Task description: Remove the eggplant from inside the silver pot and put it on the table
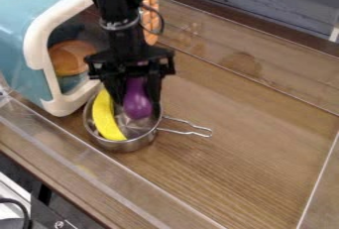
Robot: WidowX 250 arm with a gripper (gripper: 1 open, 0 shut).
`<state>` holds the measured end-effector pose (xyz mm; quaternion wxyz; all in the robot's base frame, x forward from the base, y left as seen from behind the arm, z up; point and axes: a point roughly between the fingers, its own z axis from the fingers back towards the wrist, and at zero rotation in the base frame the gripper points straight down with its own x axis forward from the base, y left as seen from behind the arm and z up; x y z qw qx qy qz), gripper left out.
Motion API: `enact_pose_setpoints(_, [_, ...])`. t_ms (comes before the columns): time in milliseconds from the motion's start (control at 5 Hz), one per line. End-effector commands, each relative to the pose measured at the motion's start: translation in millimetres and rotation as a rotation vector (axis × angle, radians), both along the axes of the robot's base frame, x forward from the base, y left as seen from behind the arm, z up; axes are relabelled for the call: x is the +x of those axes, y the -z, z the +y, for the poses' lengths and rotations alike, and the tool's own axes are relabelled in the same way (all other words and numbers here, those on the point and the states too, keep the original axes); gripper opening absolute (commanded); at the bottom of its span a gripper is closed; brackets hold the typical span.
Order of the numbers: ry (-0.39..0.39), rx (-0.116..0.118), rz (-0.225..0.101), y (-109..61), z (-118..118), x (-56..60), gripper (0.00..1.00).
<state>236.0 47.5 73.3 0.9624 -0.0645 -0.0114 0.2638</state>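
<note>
The shiny round silver pot (122, 144) has a yellow banana (105, 117) inside. Above the pot, the gripper (133, 82) squeezes the smooth purple eggplant (138, 102).

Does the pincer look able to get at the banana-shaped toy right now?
Probably not: the pincer seems shut on the eggplant, beside the banana-shaped toy in the silver pot.
</note>
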Motion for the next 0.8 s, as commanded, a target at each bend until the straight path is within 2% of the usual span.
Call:
enact_pose_setpoints(0, [-0.043,0.01,-0.041,-22.0,5.1,-2.5,0.0])
enact_pose_setpoints(600, [0.065,0.012,-0.036,-22.5,8.0,-5.0,0.0])
